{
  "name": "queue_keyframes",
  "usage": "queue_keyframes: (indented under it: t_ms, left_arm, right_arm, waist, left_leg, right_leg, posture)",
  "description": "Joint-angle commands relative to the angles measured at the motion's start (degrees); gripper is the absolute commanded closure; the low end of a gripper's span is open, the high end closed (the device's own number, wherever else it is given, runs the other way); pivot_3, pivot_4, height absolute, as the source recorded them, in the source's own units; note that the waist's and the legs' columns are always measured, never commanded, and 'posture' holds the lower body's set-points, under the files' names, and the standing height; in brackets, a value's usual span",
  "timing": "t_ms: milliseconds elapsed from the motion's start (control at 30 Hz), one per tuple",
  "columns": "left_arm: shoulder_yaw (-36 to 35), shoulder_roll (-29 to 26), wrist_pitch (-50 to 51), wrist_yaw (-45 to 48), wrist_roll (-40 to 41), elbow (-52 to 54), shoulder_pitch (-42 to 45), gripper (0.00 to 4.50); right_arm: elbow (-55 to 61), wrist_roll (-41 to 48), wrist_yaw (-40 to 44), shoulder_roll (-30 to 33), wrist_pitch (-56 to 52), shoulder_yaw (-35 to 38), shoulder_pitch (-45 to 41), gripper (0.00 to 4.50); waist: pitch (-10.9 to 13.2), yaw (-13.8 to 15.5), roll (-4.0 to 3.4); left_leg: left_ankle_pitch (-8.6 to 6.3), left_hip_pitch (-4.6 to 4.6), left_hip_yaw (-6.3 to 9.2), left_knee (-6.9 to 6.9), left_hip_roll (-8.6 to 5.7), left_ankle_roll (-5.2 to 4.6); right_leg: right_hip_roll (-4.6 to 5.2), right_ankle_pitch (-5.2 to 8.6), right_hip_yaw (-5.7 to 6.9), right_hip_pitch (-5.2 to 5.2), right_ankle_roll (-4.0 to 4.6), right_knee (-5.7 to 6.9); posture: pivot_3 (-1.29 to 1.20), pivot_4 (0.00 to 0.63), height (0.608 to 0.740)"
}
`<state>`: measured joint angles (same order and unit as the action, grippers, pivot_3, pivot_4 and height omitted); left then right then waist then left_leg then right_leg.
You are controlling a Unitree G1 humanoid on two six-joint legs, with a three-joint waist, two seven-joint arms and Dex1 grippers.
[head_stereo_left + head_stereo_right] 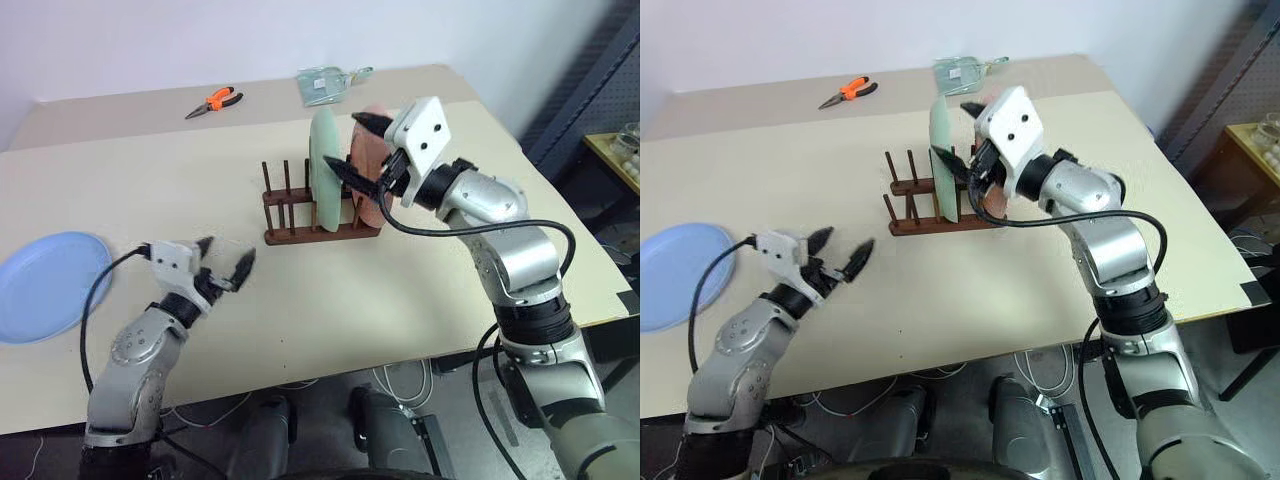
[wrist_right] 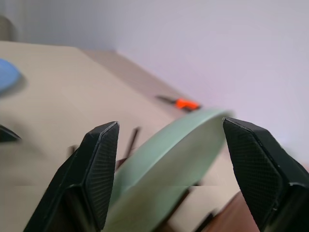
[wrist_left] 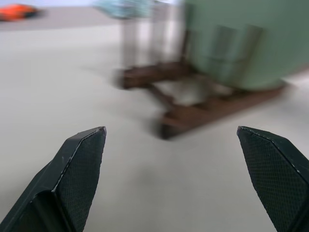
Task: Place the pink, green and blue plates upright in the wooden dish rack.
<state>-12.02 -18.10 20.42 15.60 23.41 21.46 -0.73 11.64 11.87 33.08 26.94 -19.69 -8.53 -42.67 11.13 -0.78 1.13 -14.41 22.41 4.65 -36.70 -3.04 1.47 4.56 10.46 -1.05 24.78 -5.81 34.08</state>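
On the beige counter (image 1: 300, 300) the wooden dish rack (image 1: 318, 212) sits toward the middle, its dark pegs upright on the rail base. The green plate (image 1: 325, 170) stands on edge in the rack, and the pink plate (image 1: 374, 150) stands just behind it on the robot's right side, largely hidden by the right arm. The blue plate (image 1: 45, 283) lies flat near the counter's left edge, well apart from the rack. The right gripper (image 1: 362, 150) is raised at the top of the rack beside the two standing plates — its jaws are spread apart, and in the right wrist view the green plate's rim (image 2: 169, 159) runs between the two black fingers (image 2: 96, 164) without either one visibly touching it, so nothing is gripped. The left gripper (image 1: 224, 262) hovers low over bare counter between the blue plate and the rack, pointing toward the rack; its jaws stand wide and hold nothing, and its wrist view looks along the counter at the rack's base with the green plate standing in it. At the far side of the counter lie orange-handled pliers (image 1: 214, 101) and, further right, a clear plastic packet (image 1: 326, 83) — both well away from the rack.
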Motion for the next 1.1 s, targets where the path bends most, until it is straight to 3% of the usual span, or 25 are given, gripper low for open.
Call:
queue_keyframes:
  t_ms: [33,67,167,267,400,533,633,867,933,1100]
  left_arm:
    - [-9.74,2.14,-3.28,-11.72,-2.74,-1.68,3.72,0.00]
    - [-12.78,3.10,-3.63,-16.44,-3.77,-2.34,5.20,0.00]
    - [-22.85,5.30,-0.35,-33.21,-8.25,-3.36,8.97,0.00]
    - [-29.34,6.02,1.86,-40.69,-8.85,-3.43,10.25,0.00]
    - [-36.67,8.36,8.65,-46.44,-2.63,-0.69,11.34,0.00]
    - [-42.10,14.31,13.89,-50.95,7.42,1.55,11.41,0.00]
    - [-44.24,16.84,16.43,-52.27,14.65,0.71,11.52,0.85]
    - [-44.38,14.63,17.58,-53.17,22.17,-1.93,12.33,4.41]
    - [-43.66,13.49,17.50,-52.82,23.82,-2.74,12.70,4.47]
    - [-28.78,5.45,13.99,-40.74,16.53,4.16,13.04,4.47]
  right_arm:
    - [1.36,-2.95,3.51,1.42,6.64,-1.04,-3.34,0.22]
    - [1.84,-3.45,4.80,1.48,7.90,-1.90,-3.72,0.04]
    - [2.99,-5.62,7.60,0.61,11.33,-5.57,-3.97,0.04]
    - [2.63,-6.97,8.46,-1.00,13.26,-7.85,-3.31,0.04]
    - [0.67,-8.28,9.41,-4.77,15.47,-11.55,-1.97,0.04]
    - [0.07,-8.43,10.41,-5.81,16.30,-11.77,-0.84,0.04]
    - [0.09,-8.95,10.59,-5.96,16.72,-11.81,-0.15,0.00]
    - [0.91,-9.54,9.77,-6.39,15.54,-10.98,0.58,0.00]
    - [0.77,-9.58,9.97,-5.96,14.47,-10.79,0.36,0.00]
    - [0.38,-11.86,9.98,-5.03,16.92,-11.09,-0.54,0.00]
  waist:
    - [0.00,-0.01,0.00]
    - [-0.01,-0.04,0.02]
    - [-0.03,-0.10,0.05]
    - [-0.03,-0.11,0.05]
    - [-0.07,0.19,0.14]
    - [-0.10,0.36,0.19]
    - [-0.11,0.15,0.29]
    - [-0.12,0.23,0.26]
    - [-0.12,0.20,0.25]
    - [-0.10,0.38,0.32]
  left_leg:
    - [0.00,0.00,0.01,-0.01,-0.01,0.00]
    - [0.00,0.00,0.01,-0.01,-0.01,0.00]
    - [0.00,-0.01,0.03,-0.01,-0.01,0.00]
    - [0.00,-0.02,0.03,-0.01,-0.03,0.01]
    - [0.00,-0.01,0.10,-0.07,-0.05,0.03]
    - [-0.01,0.01,0.24,-0.30,-0.09,0.03]
    - [-0.01,0.01,0.22,-0.34,-0.10,0.03]
    - [-0.01,-0.04,0.20,-0.29,-0.13,0.05]
    - [-0.01,-0.05,0.21,-0.29,-0.13,0.05]
    - [0.03,0.02,0.14,-0.29,-0.19,0.11]
  right_leg:
    - [0.00,-0.06,0.01,-0.01,-0.10,0.00]
    - [0.00,-0.07,0.01,-0.01,-0.12,0.00]
    - [-0.02,-0.09,0.02,-0.01,-0.14,0.00]
    - [-0.02,-0.09,0.01,-0.01,-0.16,0.01]
    - [0.01,-0.09,0.06,-0.06,-0.16,0.02]
    - [0.10,-0.09,0.18,-0.25,-0.14,0.00]
    - [0.09,-0.08,0.18,-0.25,-0.14,0.00]
    - [0.01,-0.08,0.20,-0.24,-0.12,0.05]
    - [0.02,-0.08,0.20,-0.25,-0.12,0.05]
    - [-0.01,-0.06,0.29,-0.25,-0.08,0.05]
  posture:
    - [0.00,0.150,0.739]
    - [0.00,0.150,0.739]
    - [0.00,0.150,0.739]
    - [0.00,0.150,0.739]
    - [0.00,0.150,0.739]
    - [0.00,0.150,0.739]
    - [0.00,0.150,0.739]
    - [0.00,0.150,0.739]
    - [0.00,0.150,0.739]
    - [0.00,0.150,0.739]
